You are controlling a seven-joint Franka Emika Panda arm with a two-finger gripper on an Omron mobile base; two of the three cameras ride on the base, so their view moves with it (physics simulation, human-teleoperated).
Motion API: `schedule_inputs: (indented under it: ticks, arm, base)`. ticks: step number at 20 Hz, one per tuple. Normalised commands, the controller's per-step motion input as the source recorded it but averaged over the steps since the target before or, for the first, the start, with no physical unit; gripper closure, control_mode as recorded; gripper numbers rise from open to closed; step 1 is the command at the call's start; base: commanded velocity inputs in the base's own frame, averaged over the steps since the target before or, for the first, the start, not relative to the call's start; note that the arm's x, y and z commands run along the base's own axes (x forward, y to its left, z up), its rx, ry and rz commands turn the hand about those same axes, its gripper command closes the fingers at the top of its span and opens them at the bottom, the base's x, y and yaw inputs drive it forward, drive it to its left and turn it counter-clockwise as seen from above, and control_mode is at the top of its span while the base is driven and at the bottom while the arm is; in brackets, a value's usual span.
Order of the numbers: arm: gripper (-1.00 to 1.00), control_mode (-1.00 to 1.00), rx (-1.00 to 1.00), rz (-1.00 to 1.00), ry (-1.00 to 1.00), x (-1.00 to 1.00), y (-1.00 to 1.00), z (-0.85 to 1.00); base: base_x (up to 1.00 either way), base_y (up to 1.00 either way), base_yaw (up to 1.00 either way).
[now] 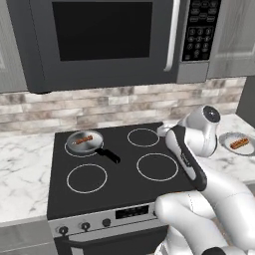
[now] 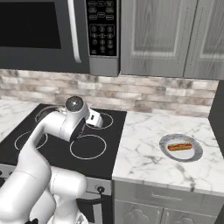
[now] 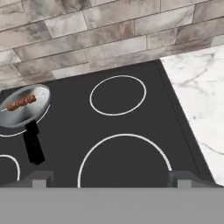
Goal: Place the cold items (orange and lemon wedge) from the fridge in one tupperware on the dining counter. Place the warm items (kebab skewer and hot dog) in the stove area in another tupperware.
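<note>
While no writing reads, microwave keypad (image 2: 103, 27), hot dog (image 2: 180, 146) plated.

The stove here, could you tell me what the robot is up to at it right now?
The arm is held over the black cooktop with its tool open and empty, touching nothing. The kebab skewer lies in a small grey pan on the back left burner, and the hot dog sits on a round grey plate on the marble counter to the right of the stove. Neither warm item has been picked up yet.
</note>
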Motion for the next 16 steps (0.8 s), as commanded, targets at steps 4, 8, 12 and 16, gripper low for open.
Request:
schedule_inputs:
  ticks: [4,8,12,16]
  arm:
    - [-1.0,-1.0,0.16,-0.08,0.04,0.01,-0.71,-0.28]
    - [-1.0,-1.0,0.25,-0.22,0.15,0.03,-0.99,-0.21]
    - [-1.0,-1.0,0.24,-0.32,0.31,0.24,-0.92,-0.05]
    - [-1.0,-1.0,0.13,-0.34,0.42,0.29,-0.86,0.0]
  base:
    - [0.0,0.0,0.0]
    - [0.0,0.0,0.0]
    - [0.0,0.0,0.0]
    - [0.0,0.0,0.0]
